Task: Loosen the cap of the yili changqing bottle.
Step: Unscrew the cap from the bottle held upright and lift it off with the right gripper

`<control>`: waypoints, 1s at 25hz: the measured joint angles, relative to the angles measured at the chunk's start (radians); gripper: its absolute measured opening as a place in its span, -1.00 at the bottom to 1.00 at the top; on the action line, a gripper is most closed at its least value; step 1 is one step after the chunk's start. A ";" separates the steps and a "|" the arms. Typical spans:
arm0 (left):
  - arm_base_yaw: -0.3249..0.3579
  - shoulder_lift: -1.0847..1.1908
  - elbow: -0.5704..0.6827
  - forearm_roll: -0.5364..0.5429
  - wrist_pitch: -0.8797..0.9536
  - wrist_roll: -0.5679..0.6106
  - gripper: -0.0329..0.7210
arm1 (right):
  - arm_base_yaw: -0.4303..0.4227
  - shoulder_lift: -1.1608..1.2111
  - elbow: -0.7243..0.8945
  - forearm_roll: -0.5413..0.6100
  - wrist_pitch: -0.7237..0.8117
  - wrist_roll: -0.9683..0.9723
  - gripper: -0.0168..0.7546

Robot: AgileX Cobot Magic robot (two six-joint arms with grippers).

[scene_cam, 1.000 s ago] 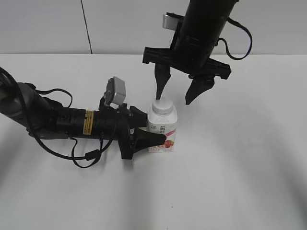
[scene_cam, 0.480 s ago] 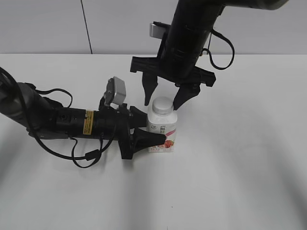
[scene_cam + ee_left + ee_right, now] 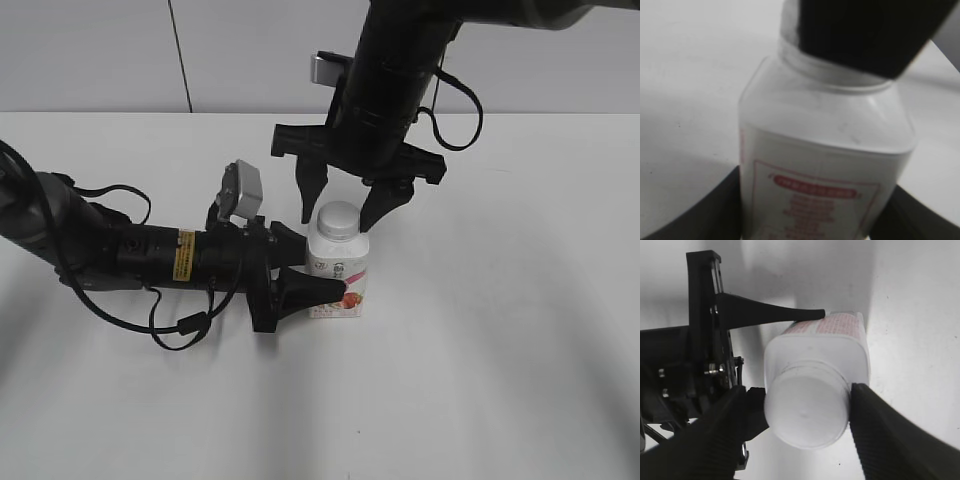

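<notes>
The yili changqing bottle (image 3: 340, 275) stands upright on the white table, white with a pink-red label. My left gripper (image 3: 315, 265) lies low along the table and is shut on the bottle's body, one finger on each side; the left wrist view shows the bottle (image 3: 825, 150) filling the space between the jaws (image 3: 815, 220). The white cap (image 3: 339, 222) sits on the neck. My right gripper (image 3: 340, 212) reaches down from above, open, with a finger on each side of the cap (image 3: 807, 412). The right finger is at the cap's edge and the left finger stands slightly off.
The white table (image 3: 500, 350) stretches all round the bottle. The left arm with its cable (image 3: 150, 255) lies across the table's left half. A pale wall stands behind the table's far edge (image 3: 560, 112).
My right gripper moved left and down from above and beside the cap until its fingers straddled it; over the last half second it barely shifted. The left gripper and bottle stayed still.
</notes>
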 joint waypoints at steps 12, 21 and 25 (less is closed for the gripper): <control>0.000 0.000 0.000 0.000 0.000 0.000 0.20 | 0.000 0.000 0.000 -0.013 0.012 -0.003 0.12; 0.000 0.000 0.000 0.000 0.001 0.000 0.20 | 0.000 0.000 -0.001 -0.015 0.014 -0.113 0.07; 0.000 0.000 0.000 0.000 0.001 0.000 0.19 | 0.000 0.000 -0.001 -0.009 0.003 -0.414 0.07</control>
